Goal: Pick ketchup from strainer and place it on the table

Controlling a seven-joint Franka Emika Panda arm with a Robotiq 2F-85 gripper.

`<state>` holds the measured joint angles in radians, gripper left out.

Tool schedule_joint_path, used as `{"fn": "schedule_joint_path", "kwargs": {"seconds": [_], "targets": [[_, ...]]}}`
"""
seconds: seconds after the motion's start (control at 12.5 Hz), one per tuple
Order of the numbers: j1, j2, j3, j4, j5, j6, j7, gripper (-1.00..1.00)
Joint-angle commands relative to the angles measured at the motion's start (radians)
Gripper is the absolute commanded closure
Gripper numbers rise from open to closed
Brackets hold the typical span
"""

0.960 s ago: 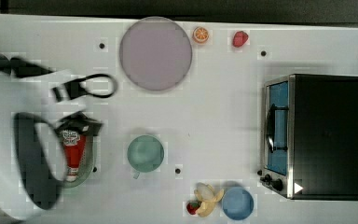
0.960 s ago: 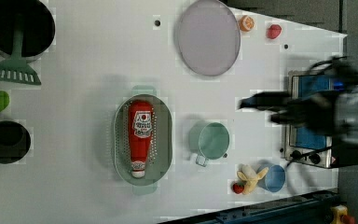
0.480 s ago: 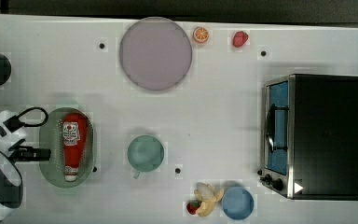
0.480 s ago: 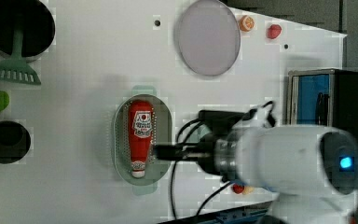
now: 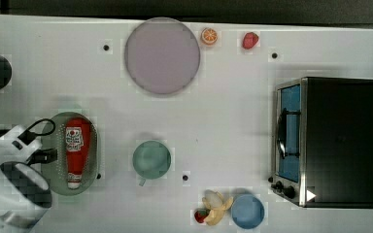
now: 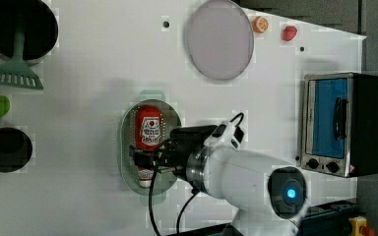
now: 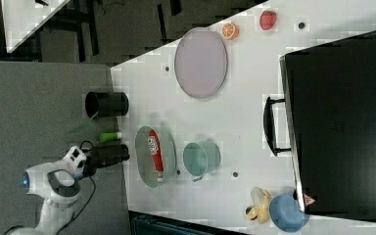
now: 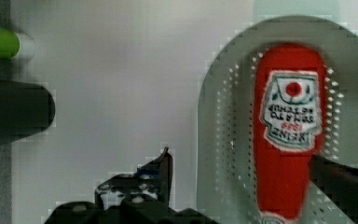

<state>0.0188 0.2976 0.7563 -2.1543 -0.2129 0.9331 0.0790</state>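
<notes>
The ketchup (image 5: 75, 150) lies flat in the pale green strainer (image 5: 91, 160) on the white table (image 5: 223, 121), white cap toward the top view's bottom. In the left view my gripper (image 6: 146, 160) hovers over the bottle's neck end (image 6: 149, 129), hiding part of the strainer (image 6: 127, 147). In the wrist view the gripper (image 8: 240, 156) is open: one finger (image 8: 162, 170) sits over bare table beside the strainer (image 8: 219, 116), the other (image 8: 342, 182) past the ketchup (image 8: 286, 135). Nothing is held. The right view shows the ketchup (image 7: 154, 152) and the gripper (image 7: 108, 154) beside the strainer (image 7: 144, 159).
A round green cup (image 5: 151, 159) stands close to the strainer on the top view's right. Farther off are a grey-lilac plate (image 5: 161, 55), a toaster oven (image 5: 328, 141), a blue bowl (image 5: 247, 211) with a banana (image 5: 216, 206), an orange slice (image 5: 209, 36) and a strawberry (image 5: 250, 40).
In the left view the arm has swung from near the oven to over the strainer, then eased a little nearer the bottle. The ketchup has not moved and the gripper stays open.
</notes>
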Motion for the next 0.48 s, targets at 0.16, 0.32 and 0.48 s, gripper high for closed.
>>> {"fn": "schedule_joint_path", "kwargs": {"seconds": [0.16, 0.32, 0.48], "targets": [[-0.014, 0.138, -0.047, -0.018, -0.140, 0.059, 0.154, -1.00], [-0.012, 0.199, -0.064, -0.008, -0.197, 0.077, 0.189, -1.00], [-0.003, 0.255, -0.081, 0.008, -0.248, 0.091, 0.227, -1.00]]}}
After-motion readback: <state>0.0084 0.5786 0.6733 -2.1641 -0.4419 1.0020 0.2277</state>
